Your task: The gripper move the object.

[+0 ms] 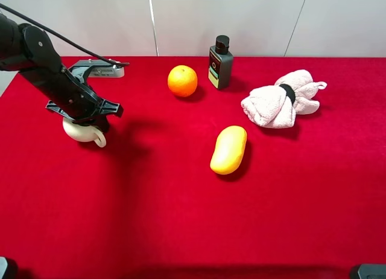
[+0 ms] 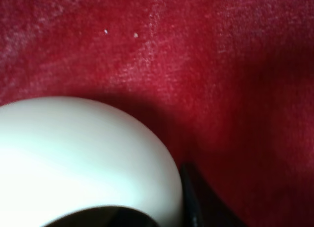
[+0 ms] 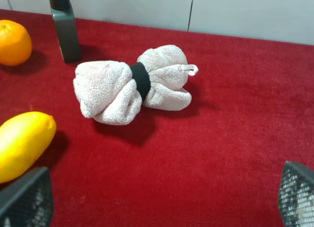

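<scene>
The cream-white pitcher point(image 1: 81, 132) stands at the left of the red table, its loop handle toward the front right. My left gripper point(image 1: 84, 117) is down on top of it and hides its upper part. In the left wrist view the pitcher point(image 2: 83, 158) fills the lower left of the frame, with one black finger point(image 2: 196, 202) pressed against its outer wall beside the rim; the other finger is hidden. My right gripper point(image 3: 157, 202) is open and empty, its two fingertips wide apart, hanging above the table near the pink towel point(image 3: 132, 84).
An orange point(image 1: 182, 81) and a dark bottle point(image 1: 221, 63) stand at the back middle. A yellow mango point(image 1: 228, 149) lies in the middle, and the pink rolled towel point(image 1: 282, 99) at the right. A grey device point(image 1: 96, 69) is mounted on the left arm.
</scene>
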`<state>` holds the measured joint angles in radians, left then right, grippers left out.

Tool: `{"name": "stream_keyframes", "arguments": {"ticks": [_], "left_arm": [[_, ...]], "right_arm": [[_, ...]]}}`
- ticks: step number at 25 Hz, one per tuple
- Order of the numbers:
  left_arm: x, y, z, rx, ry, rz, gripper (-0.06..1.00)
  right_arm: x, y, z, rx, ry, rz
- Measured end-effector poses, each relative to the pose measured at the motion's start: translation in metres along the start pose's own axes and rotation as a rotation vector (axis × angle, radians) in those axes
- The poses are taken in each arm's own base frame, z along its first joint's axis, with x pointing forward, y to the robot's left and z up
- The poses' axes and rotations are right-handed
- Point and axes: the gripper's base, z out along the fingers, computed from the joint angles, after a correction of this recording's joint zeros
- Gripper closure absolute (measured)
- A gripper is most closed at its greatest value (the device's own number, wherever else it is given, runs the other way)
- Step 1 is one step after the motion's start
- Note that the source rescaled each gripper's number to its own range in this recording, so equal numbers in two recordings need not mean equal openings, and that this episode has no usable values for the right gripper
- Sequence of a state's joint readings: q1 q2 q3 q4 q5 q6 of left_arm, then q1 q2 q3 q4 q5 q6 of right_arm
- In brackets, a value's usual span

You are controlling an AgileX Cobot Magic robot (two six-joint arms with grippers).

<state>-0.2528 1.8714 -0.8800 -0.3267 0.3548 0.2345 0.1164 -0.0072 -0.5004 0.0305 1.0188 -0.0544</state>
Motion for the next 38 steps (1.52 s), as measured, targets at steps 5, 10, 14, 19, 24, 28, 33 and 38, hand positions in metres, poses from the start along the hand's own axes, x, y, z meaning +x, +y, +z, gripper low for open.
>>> {"name": "stream_keyframes", "arguments": {"ticks": [5, 10, 14, 19, 24, 28, 33, 38], "left_arm": [[0.0, -0.003, -0.012, 0.015, -0.006, -0.003, 0.93], [0.0, -0.007, -0.028, 0.029, -0.025, -0.002, 0.93], [0.001, -0.01, -0.039, 0.046, -0.011, -0.006, 0.94], [-0.01, -0.015, -0.054, 0.073, 0.01, 0.0, 0.94], [-0.025, -0.025, -0.071, 0.098, 0.027, 0.037, 0.94], [-0.035, -0.045, -0.082, 0.077, 0.016, 0.085, 0.94], [-0.044, -0.067, -0.094, 0.045, -0.01, 0.126, 0.94], [-0.051, -0.093, -0.109, 0.033, -0.043, 0.184, 0.94]], "right_arm": [[0.0, 0.0, 0.0, 0.0, 0.0, 0.0], [0.0, 0.0, 0.0, 0.0, 0.0, 0.0], [0.0, 0.0, 0.0, 0.0, 0.0, 0.0], [0.0, 0.0, 0.0, 0.0, 0.0, 0.0], [0.0, 0.0, 0.0, 0.0, 0.0, 0.0], [0.0, 0.0, 0.0, 0.0, 0.0, 0.0], [0.0, 0.0, 0.0, 0.0, 0.0, 0.0], [0.0, 0.0, 0.0, 0.0, 0.0, 0.0]]}}
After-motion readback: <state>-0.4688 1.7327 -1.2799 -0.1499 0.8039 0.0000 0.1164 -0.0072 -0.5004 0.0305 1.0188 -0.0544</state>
